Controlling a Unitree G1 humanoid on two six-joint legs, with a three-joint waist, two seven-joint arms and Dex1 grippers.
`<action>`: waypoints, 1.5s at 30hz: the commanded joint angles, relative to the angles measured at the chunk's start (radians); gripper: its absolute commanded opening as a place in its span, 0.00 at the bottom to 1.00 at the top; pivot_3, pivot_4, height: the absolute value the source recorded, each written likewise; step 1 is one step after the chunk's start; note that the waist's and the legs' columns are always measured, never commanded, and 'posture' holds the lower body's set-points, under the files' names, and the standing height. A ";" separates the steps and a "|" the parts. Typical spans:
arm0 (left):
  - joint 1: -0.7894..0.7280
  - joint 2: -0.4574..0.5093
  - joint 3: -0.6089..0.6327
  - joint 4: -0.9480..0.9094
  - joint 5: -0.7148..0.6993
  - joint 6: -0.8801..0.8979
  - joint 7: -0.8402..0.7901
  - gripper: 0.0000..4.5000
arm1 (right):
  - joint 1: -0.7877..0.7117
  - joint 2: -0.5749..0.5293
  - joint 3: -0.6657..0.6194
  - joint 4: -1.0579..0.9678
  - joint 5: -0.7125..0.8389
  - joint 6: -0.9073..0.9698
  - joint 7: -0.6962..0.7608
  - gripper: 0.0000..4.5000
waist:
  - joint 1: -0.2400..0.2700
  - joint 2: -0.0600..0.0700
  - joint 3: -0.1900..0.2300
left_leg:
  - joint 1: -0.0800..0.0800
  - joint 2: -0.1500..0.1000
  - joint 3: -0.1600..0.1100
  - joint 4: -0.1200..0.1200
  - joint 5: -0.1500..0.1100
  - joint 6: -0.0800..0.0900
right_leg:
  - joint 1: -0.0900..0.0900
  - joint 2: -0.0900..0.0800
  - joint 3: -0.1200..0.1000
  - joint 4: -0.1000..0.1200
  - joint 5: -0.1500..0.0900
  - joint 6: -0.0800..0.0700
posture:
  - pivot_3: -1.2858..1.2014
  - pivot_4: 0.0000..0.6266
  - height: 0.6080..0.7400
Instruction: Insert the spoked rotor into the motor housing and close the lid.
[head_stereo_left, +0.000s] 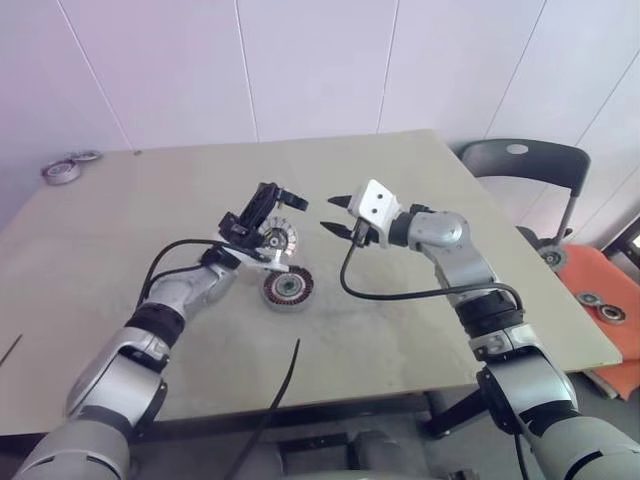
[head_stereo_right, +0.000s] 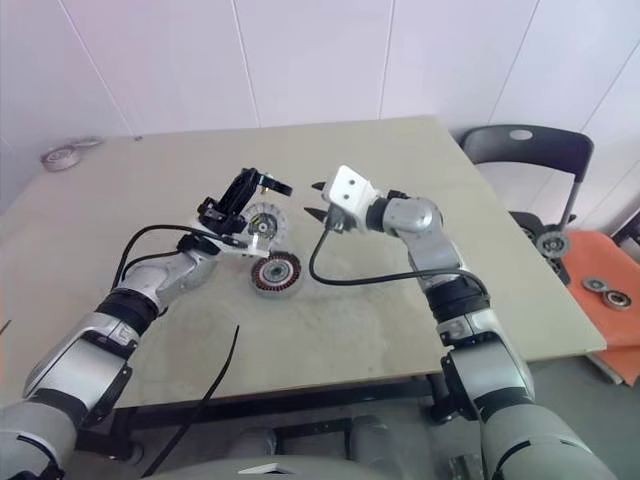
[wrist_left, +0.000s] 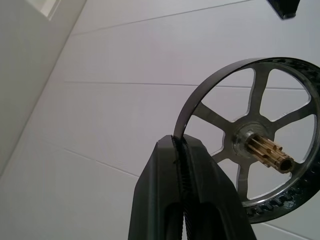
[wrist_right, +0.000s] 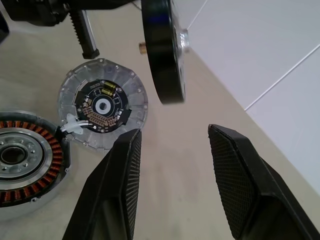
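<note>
My left gripper (wrist_left: 179, 146) is shut on the rim of the spoked rotor (wrist_left: 240, 136), a silvery wheel with a brass toothed shaft at its hub. It holds the rotor (wrist_right: 162, 50) on edge above the table. The motor housing (head_stereo_left: 288, 288), with copper-red windings and a silver hub, lies flat on the table just below. Beside the motor housing (wrist_right: 25, 160) lies the round silver lid (wrist_right: 102, 107), circuit board facing up, joined to it by a short wire. My right gripper (head_stereo_left: 336, 215) hovers open to the right of the rotor, pointing at it, with nothing between its fingers (wrist_right: 127, 165).
Metal rings (head_stereo_left: 62, 170) sit at the table's far left corner. A dark chair (head_stereo_left: 525, 160) stands past the table's right edge, with an orange mat (head_stereo_left: 600, 300) carrying small parts below it. Black cables hang from both wrists over the table (head_stereo_left: 400, 340).
</note>
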 joint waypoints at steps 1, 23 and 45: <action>-0.055 -0.013 -0.018 0.025 -0.010 -0.005 0.038 0.00 | -0.027 0.006 -0.012 -0.037 0.007 -0.004 -0.010 0.49 | 0.000 0.000 0.000 | 0.000 0.000 0.000 0.000 0.000 0.000 | 0.000 0.000 0.000 0.000 0.000 0.000 | 0.52 0.00 1.00; -0.077 -0.072 -0.071 0.040 -0.035 -0.036 0.027 0.00 | -0.038 0.050 -0.023 -0.034 0.014 0.041 -0.061 0.49 | 0.000 0.000 0.000 | 0.000 0.000 0.000 0.000 0.000 0.000 | 0.000 0.000 0.000 0.000 0.000 0.000 | 0.52 0.00 1.00; -0.044 -0.039 -0.014 -0.006 -0.161 -0.079 -0.073 0.00 | -0.076 0.050 -0.014 0.066 -0.059 -0.072 -0.138 0.10 | -0.001 0.000 0.000 | 0.000 0.000 0.000 0.000 0.000 0.000 | 0.000 0.000 0.000 0.001 0.000 0.000 | 0.52 0.00 1.00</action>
